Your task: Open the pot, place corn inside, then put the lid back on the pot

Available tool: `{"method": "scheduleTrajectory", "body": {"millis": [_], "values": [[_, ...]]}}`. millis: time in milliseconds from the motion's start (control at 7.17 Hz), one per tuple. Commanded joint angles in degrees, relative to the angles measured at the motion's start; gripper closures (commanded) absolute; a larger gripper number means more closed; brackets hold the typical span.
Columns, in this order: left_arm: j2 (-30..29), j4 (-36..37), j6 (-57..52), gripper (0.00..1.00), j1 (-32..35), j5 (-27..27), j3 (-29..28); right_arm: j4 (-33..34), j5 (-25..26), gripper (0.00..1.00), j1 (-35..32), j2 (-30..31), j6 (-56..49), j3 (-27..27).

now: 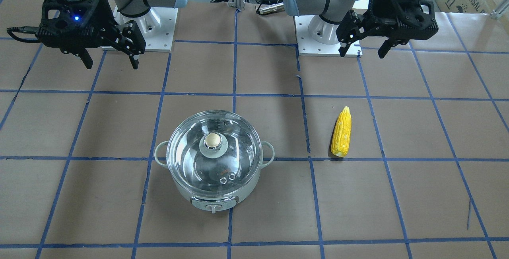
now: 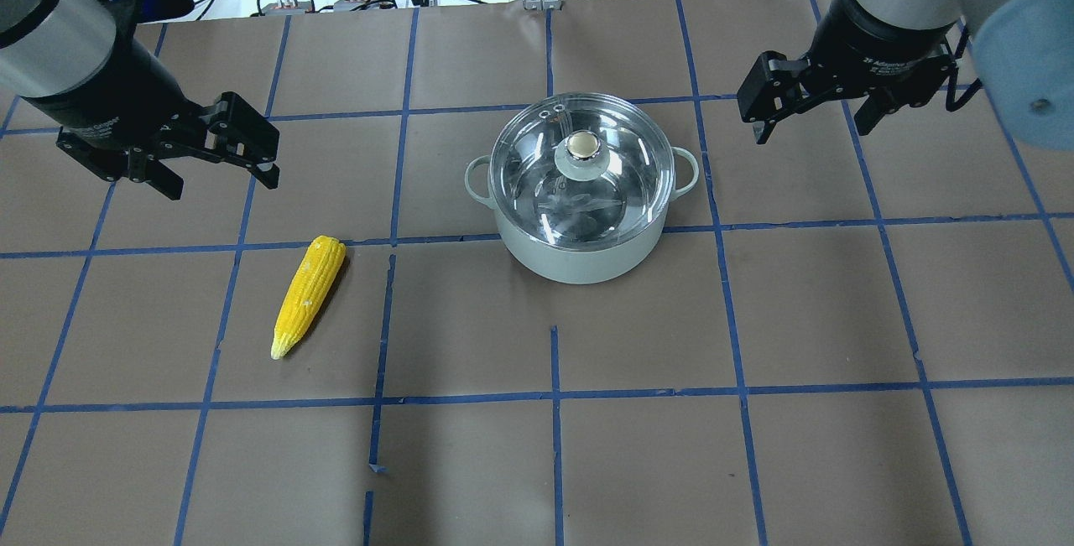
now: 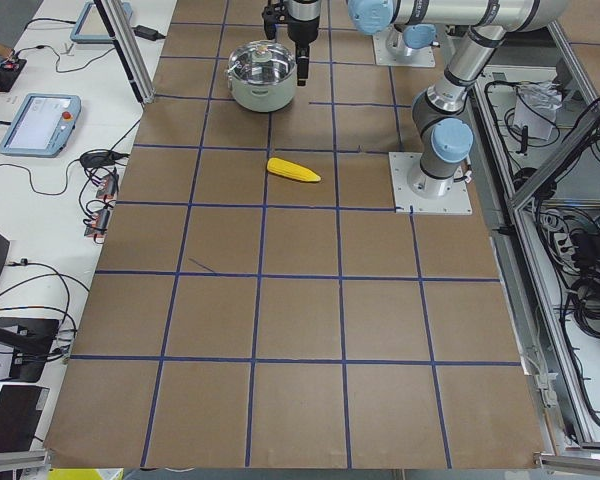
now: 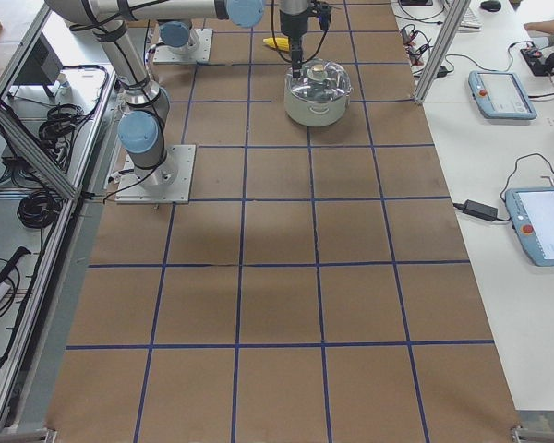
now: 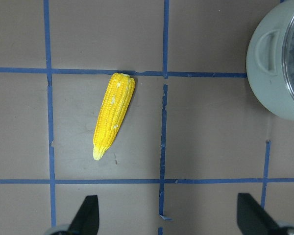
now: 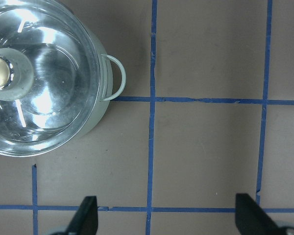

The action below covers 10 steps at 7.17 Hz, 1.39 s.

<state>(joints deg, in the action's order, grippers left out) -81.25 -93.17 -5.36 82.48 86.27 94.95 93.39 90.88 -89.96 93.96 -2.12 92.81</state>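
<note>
The pot stands mid-table with the glass lid seated on it, brass knob up. The corn lies flat on the brown paper, apart from the pot, on my left arm's side. It also shows in the overhead view and in the left wrist view. My left gripper hovers open and empty, high above the table beyond the corn. My right gripper hovers open and empty, beside the pot and above table level. The right wrist view shows the lid at its left.
Brown paper with a grid of blue tape covers the table. The arm bases are bolted at the robot's edge. Tablets and cables lie on a side bench beyond the table.
</note>
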Motion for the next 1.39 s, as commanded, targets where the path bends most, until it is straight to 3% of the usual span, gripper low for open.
{"method": "scheduleTrajectory", "body": {"millis": [0, 836, 1255], "values": [[0.04, 0.01, 0.09, 0.0, -0.04, -0.4, 0.06, 0.04, 0.0, 0.0, -0.04, 0.0, 0.1, 0.0], [0.04, -0.08, 0.0, 0.0, -0.13, -0.06, 0.33, 0.22, -0.78, 0.0, -0.22, -1.14, -0.16, -0.17], [-0.05, -0.08, 0.0, 0.0, -0.31, -0.05, 0.42, 8.9, -0.53, 0.0, -5.39, -7.97, 0.01, -1.13]]}}
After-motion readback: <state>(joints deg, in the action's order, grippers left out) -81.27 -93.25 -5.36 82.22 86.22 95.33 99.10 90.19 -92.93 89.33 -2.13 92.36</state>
